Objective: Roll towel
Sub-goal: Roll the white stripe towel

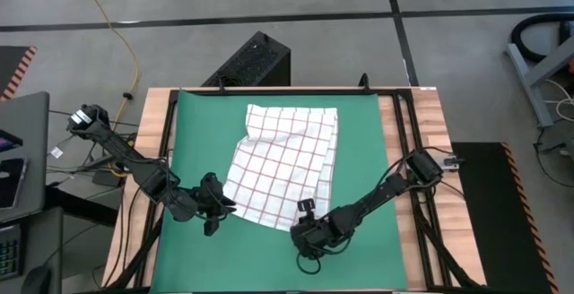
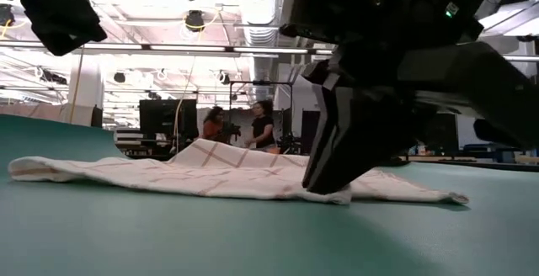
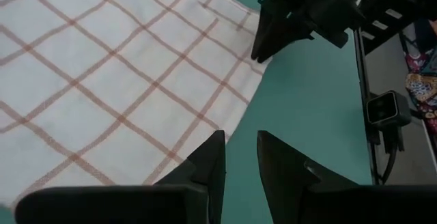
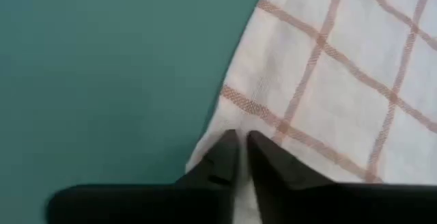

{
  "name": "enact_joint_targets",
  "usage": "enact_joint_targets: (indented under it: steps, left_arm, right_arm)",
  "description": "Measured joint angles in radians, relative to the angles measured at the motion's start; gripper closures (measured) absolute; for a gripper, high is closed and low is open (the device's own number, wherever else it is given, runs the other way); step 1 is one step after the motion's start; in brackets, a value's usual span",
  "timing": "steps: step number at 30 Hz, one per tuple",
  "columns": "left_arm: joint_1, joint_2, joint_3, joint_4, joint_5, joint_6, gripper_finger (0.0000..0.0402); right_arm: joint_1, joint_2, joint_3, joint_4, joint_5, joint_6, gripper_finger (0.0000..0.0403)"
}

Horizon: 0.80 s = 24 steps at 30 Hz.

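The white towel with red grid lines [image 1: 282, 164] lies spread on the green mat [image 1: 368, 151]. Its far left part is rumpled and its right side is folded over. My right gripper [image 1: 305, 211] is down at the towel's near right corner and closing on it; it also shows in the low view [image 2: 324, 183] and the left wrist view [image 3: 259, 52]. My left gripper [image 1: 224, 209] hangs above the towel's near left edge [image 3: 205, 138]. It is slightly open and empty, and the green mat shows between its fingers [image 3: 240, 142]. My right gripper is about to pinch the towel's near right corner [image 4: 235, 118] at its edge between its two fingers. The fingers slant down from the table's near right side. The corner stays low on the mat [image 2: 341, 197], and the rest of the towel lies slack and flat.
A black box [image 1: 256, 61] stands beyond the table's far edge. Black rails [image 1: 404, 133] run along the mat's right side on the wooden table. Bare green mat lies near and right of the towel. People [image 2: 261, 124] stand far off in the room.
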Motion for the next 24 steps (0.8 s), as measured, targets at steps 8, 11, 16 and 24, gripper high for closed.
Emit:
enact_joint_targets:
  steps: [8, 11, 16, 24]
  left_arm:
    - [0.0, 0.0, 0.0, -0.003, 0.01, -0.008, 0.0329]
    - [0.0, 0.0, 0.0, -0.007, 0.011, -0.006, 0.0329]
    - [0.0, 0.0, 0.0, -0.008, 0.011, 0.0, 0.0329]
    - [-0.013, 0.005, 0.0, -0.035, 0.011, 0.0, 0.0329]
  right_arm:
    - [-0.004, 0.001, 0.119, -0.036, -0.002, -0.042, 0.0372]
    - [0.012, -0.002, 0.178, -0.068, -0.003, -0.05, 0.0324]
    - [0.03, -0.001, 0.189, -0.089, -0.084, -0.05, 0.0229]
    - [0.026, 0.007, 0.169, -0.07, -0.105, -0.145, 0.0164]
